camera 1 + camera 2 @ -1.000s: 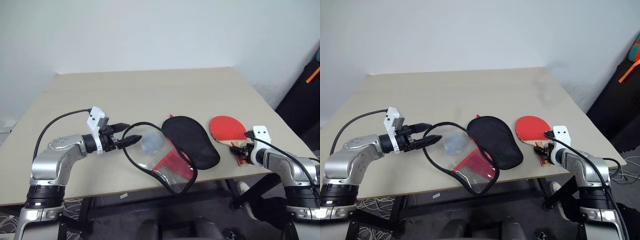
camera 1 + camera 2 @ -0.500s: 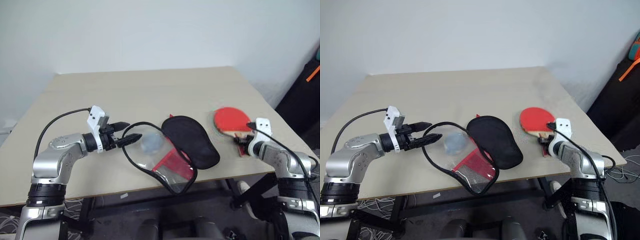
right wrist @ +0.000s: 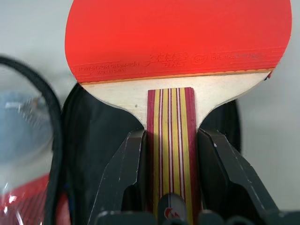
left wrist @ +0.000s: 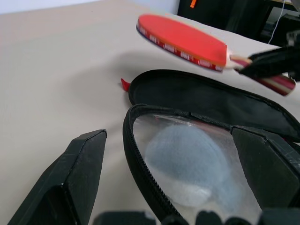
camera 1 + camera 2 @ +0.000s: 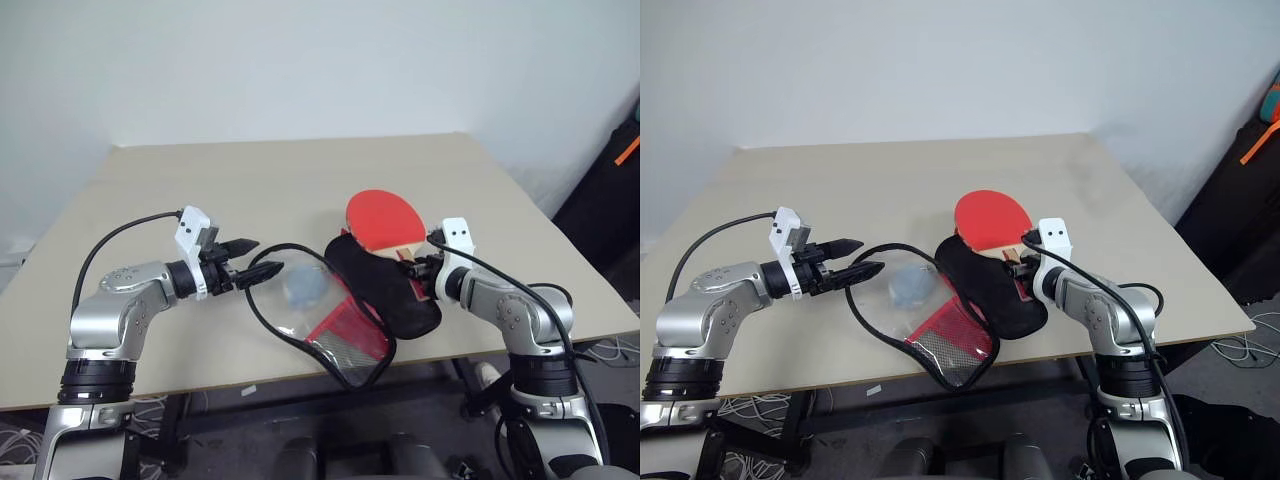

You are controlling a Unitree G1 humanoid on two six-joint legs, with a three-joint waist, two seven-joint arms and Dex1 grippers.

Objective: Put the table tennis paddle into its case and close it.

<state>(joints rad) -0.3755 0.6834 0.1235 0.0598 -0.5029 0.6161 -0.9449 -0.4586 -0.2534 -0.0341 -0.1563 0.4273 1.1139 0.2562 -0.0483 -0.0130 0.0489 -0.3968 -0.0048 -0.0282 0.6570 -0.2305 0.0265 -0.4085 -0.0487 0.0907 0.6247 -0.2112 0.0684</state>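
My right gripper (image 3: 169, 187) clamps the striped wooden handle of the table tennis paddle (image 5: 381, 219), one black finger on each side of the grip, and holds the red blade clear of the table (image 5: 300, 170), above the black half of the case (image 5: 385, 282). The case lies unzipped and spread flat near the table's front edge, its black half towards my right arm and its clear and red front (image 5: 330, 320) towards my left. A pale blue-grey wad (image 4: 187, 161) rests inside the clear half. My left gripper (image 5: 245, 265) stands with its two fingers wide apart at the rounded end of the clear half, the zip rim (image 4: 140, 164) running between them in the left wrist view; I cannot tell whether either finger touches it. The paddle is outside the case.
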